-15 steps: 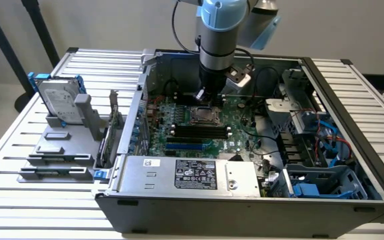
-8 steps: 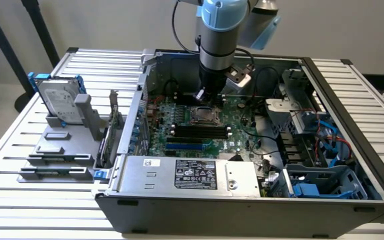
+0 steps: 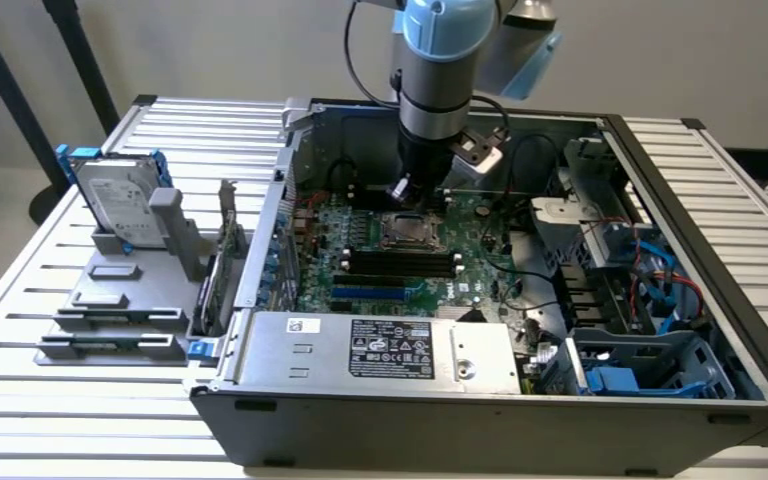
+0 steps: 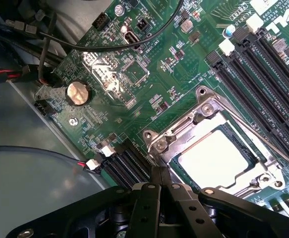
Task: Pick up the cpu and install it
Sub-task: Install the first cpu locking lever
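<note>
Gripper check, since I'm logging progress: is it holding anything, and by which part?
Nothing. The gripper is shut and empty; the cpu already sits in the socket.

The cpu (image 4: 218,156) has a smooth, bright metal top that glares almost white, framed by a shiny bare-metal socket bracket (image 4: 203,116) with polished screw heads. The motherboard (image 4: 134,94) is glossy green board, set with matt black plastic memory slots (image 4: 263,74) and a shiny round coin battery (image 4: 78,93). The pincer (image 4: 160,184) is matt black metal with small bolts. The computer case (image 3: 491,410) is dull grey sheet metal. The table (image 3: 37,300) is ribbed, satin silver metal. The hard drive (image 3: 117,200) looks brushed metal in blue plastic.
</note>
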